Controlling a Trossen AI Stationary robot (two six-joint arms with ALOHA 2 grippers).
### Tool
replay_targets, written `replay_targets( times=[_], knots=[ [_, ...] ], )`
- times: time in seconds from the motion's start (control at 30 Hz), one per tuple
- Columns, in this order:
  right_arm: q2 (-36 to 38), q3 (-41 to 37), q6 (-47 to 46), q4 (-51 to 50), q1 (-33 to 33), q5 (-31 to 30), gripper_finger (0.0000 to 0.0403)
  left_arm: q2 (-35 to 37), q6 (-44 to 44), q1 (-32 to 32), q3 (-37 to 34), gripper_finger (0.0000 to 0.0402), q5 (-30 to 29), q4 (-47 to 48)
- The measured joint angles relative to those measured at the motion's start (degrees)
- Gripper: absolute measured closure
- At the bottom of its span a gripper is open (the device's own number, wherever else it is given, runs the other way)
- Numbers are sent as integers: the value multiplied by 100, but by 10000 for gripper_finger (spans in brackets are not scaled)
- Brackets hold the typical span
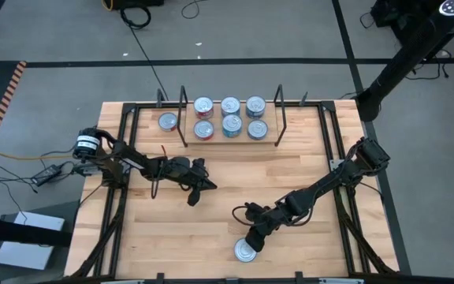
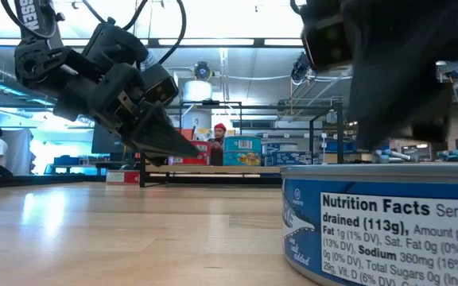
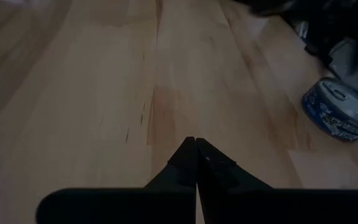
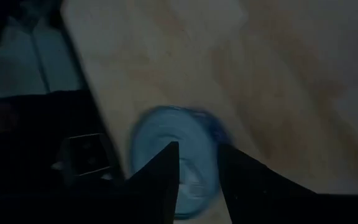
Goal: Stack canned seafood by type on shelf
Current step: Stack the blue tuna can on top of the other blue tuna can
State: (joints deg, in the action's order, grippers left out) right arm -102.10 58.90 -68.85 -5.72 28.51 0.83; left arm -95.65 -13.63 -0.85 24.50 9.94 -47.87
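The shelf (image 1: pixel 231 143), a narrow light-wood board between two black wire end frames, stands at the far edge of the wooden worktop (image 1: pixel 172 229). Six tins of canned seafood sit on it in two rows of three: red-labelled ones at the left (image 1: pixel 204 130), blue-labelled ones in the middle (image 1: pixel 231 125) and at the right (image 1: pixel 256 128). One more tin (image 1: pixel 168 121) rests on the worktop just outside the shelf's left end frame.

A blue-labelled tin (image 1: pixel 245 251) lies alone near the front edge of the worktop, well apart from the shelf. In the low view it fills the foreground, its nutrition label facing the camera (image 2: pixel 384 230).

The right gripper (image 1: pixel 254 239) is directly above this tin, at its far edge. In the right wrist view its two dark fingers (image 4: pixel 160 180) stand a little apart with the blue tin (image 4: pixel 194 146) seen between and beyond them; whether they touch it cannot be told, and the tin still rests on the worktop.

The left gripper (image 1: pixel 199 192) hangs over bare worktop left of centre, its fingers (image 3: pixel 185 163) pressed together and holding nothing.
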Motion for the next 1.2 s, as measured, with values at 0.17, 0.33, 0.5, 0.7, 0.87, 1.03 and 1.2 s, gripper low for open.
replay_targets(
  times=[0.17, 0.33, 0.5, 0.7, 0.87, 1.03, 1.2],
  knots=[
    [0, 697, 413, -979, 0, 12, 284, -140, -7, 1, -1, 398, 21, -21],
    [4, 1041, 804, -1727, -20, -23, 284, -154, -7, -1, -1, 398, 25, -77],
    [-189, 1052, 908, -1657, -80, 208, 284, -154, -9, -1, -1, 398, 27, -127],
    [-742, 1318, 1096, -1653, -103, 588, 284, -154, -35, 0, 0, 398, 60, -199],
    [-1038, 1450, 1114, -1751, -86, 537, 284, -154, -55, 1, -1, 398, 69, -150],
    [-1069, 1473, 1050, -1914, -85, 379, 296, -154, -75, -1, 0, 398, 69, -159],
    [-1058, 1479, 1055, -2050, -127, 351, 343, -154, -203, -1, 1, 398, 78, -187]
  ],
)
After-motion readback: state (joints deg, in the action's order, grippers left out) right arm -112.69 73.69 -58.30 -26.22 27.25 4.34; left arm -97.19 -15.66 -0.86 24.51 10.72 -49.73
